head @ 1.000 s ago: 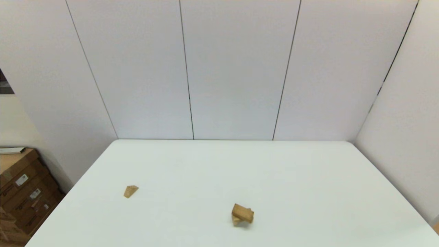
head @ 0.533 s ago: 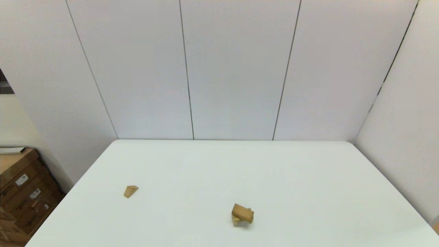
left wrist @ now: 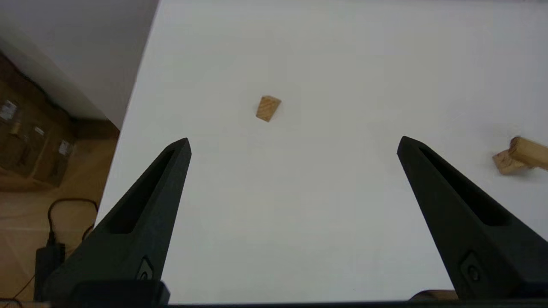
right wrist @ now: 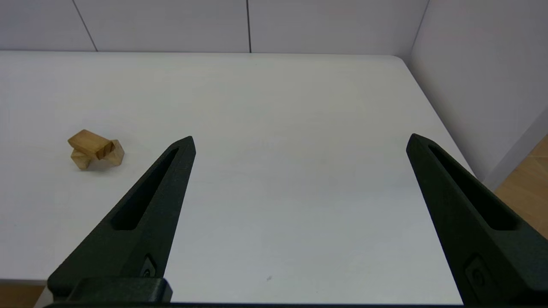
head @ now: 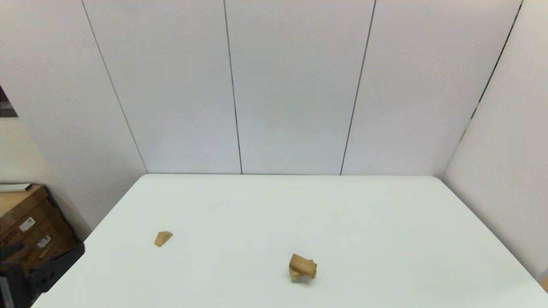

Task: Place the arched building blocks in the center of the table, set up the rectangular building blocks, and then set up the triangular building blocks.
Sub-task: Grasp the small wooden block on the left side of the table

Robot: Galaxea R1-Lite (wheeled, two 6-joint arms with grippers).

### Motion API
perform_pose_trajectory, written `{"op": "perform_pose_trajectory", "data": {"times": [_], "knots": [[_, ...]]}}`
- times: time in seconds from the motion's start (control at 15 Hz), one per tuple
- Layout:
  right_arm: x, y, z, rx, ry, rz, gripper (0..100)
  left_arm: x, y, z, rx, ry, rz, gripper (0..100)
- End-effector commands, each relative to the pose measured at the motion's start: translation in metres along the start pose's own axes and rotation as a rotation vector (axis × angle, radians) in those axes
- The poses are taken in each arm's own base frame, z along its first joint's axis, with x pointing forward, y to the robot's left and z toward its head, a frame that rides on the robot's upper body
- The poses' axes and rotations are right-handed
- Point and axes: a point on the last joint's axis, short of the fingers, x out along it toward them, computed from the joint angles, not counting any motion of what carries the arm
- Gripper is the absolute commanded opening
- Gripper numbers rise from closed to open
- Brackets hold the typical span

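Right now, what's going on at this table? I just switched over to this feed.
Nothing is gripped. On the large white table, the plain light-brown wooden oblong brick rests tilted across the light-wood arched block, near the front. The small light-wood triangular wedge lies alone toward the robot's left. The left gripper hangs open above the table's left front, pointing toward the wedge. The right gripper is open over the right front, the stacked pair off to its side.

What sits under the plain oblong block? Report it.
The plain block lies crosswise atop the arched block, on the white table. Only the arched block's ends show; its hollow is covered.
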Motion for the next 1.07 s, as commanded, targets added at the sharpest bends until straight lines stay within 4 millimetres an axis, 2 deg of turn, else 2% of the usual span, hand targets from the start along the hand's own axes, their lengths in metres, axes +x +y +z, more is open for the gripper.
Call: {"op": "perform_pose_trajectory", "data": {"times": [0.07, 0.2, 0.47, 0.67, 1.07], "knots": [[0.0, 0.0, 0.0, 0.0, 0.002, 0.0, 100, 0.114, 0.004, 0.001, 0.053, 0.257, -0.022, 100], [0.0, 0.0, 0.0, 0.0, 0.002, 0.0, 100, 0.147, 0.01, -0.01, 0.05, 0.311, -0.028, 100], [0.0, 0.0, 0.0, 0.0, 0.002, 0.0, 100, 0.191, 0.026, -0.03, 0.126, 0.338, -0.07, 100], [0.0, 0.0, 0.0, 0.0, 0.002, 0.0, 100, 0.201, 0.027, -0.042, 0.176, 0.371, -0.116, 100], [0.0, 0.0, 0.0, 0.0, 0.002, 0.0, 100, 0.214, 0.033, -0.048, 0.241, 0.395, -0.159, 100]]}}
